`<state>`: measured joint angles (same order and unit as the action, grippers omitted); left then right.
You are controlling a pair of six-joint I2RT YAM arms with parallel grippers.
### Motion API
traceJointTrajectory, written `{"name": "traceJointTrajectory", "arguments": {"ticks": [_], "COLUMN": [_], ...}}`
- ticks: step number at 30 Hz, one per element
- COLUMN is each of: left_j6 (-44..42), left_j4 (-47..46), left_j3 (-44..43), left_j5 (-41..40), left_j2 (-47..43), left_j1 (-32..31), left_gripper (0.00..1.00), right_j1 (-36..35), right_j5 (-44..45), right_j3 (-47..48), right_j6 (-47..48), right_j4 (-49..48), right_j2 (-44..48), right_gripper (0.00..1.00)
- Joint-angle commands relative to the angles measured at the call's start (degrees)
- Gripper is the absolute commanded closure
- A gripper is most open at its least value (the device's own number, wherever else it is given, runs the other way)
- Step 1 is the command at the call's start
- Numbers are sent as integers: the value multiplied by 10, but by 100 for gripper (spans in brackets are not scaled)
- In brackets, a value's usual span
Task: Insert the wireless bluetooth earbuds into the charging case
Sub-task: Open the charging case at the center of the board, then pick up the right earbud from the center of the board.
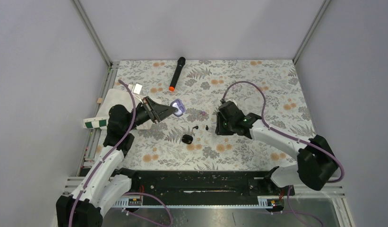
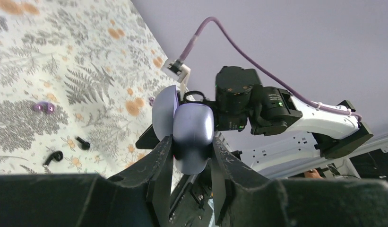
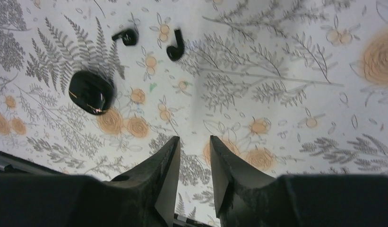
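Left gripper (image 2: 191,153) clamped on lavender case (image 2: 194,125), its lid open, held above table (image 3: 286,94). Right gripper (image 3: 194,149) empty, jaws parted only narrowly, low over table. Charging case (image 3: 91,92) black, lid shut, lying at 10 o'clock from right fingertips. 2 black earbuds (image 3: 175,46) loose at 11 to 12 o'clock; nearer one has long axis about 1-to-7. Right arm clearly nearer, so reach is probably to the left.
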<state>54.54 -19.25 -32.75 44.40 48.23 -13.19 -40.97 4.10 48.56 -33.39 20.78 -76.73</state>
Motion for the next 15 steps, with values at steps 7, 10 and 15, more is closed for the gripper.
{"name": "traceJointTrajectory", "arguments": {"ticks": [7,10,15], "left_j6": [-24,-22,-22], "left_j4": [-10,-11,-8], "left_j3": [16,20,18], "left_j5": [-74,-73,-69], "left_j2": [-65,-68,-70], "left_j1": [3,3,3], "left_gripper": [100,100,100], "right_j1": [-41,-45,-47], "right_j5": [56,58,61], "right_j3": [146,175,195], "right_j6": [34,37,35], "right_j4": [-18,-5,7], "right_j2": [-145,-182,-218], "right_gripper": [62,61,59]}}
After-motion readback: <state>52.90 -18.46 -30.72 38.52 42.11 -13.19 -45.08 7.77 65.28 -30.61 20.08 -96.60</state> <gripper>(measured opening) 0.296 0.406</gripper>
